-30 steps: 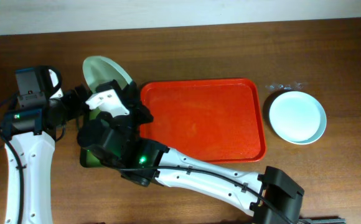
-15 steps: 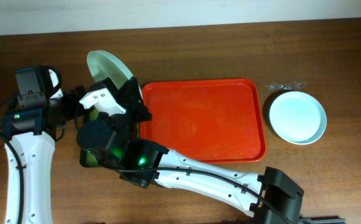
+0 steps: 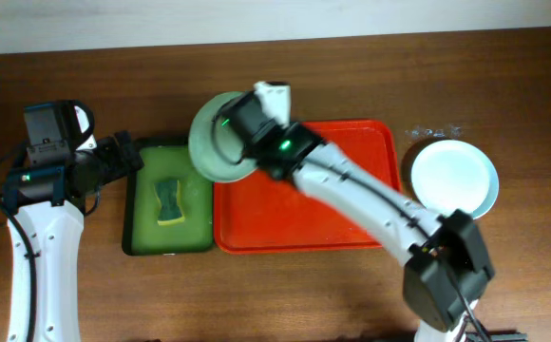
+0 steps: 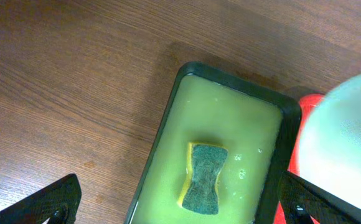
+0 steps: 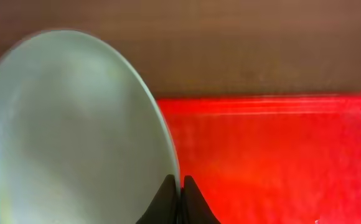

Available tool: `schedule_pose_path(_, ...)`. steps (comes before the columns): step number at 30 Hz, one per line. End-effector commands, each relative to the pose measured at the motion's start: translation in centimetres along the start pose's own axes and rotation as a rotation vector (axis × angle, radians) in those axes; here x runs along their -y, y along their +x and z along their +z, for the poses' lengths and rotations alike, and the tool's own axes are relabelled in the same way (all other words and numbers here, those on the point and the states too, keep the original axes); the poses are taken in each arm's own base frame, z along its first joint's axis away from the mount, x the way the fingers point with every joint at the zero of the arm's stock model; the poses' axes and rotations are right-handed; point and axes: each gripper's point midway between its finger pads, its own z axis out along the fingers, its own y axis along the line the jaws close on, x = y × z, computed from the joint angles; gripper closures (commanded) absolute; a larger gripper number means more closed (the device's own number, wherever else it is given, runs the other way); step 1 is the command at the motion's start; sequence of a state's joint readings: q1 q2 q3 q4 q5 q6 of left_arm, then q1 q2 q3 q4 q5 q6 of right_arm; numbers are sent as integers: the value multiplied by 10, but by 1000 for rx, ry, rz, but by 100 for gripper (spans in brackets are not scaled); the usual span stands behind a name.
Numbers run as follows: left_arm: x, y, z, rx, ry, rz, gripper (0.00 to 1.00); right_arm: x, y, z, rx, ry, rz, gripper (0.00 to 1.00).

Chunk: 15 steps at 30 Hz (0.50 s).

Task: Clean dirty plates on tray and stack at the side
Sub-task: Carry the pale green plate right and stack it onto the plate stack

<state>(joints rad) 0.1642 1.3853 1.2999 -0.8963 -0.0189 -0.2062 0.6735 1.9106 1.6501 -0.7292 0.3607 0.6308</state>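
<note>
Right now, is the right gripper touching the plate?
Touching. The right wrist view shows the right gripper closed on the plate, with the rim pinched between its two fingertips.

The left arm (image 3: 38, 247) has a smooth white link shell, black joint housings, a blue-grey block on top, one small green light and a thin black cable looping beside it. The right arm (image 3: 370, 199) matches it in white and black, with two green lights and a white cap. The left fingers (image 4: 59, 198) are matte black and blunt, while the right fingers (image 5: 168, 202) are black and taper thin.
</note>
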Motion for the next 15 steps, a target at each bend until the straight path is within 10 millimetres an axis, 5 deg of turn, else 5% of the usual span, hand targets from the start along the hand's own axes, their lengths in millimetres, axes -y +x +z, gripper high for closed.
schedule_pose_path(1, -2, -6, -6, 22, -5, -18, 1, 59, -27, -24, -123, -120, 209, 96)
schedule_pose_path(7, -2, -6, -6, 22, -5, -18, 1, 284, 0, -37, -365, 219, 396, 96)
schedule_pose_path(13, -2, -6, -6, 22, -5, -17, 1, 417, 52, -74, -484, 379, 627, 96)
schedule_pose_path(15, -2, -6, -6, 22, -5, -17, 1, 439, 75, -76, -511, 407, 701, 96)
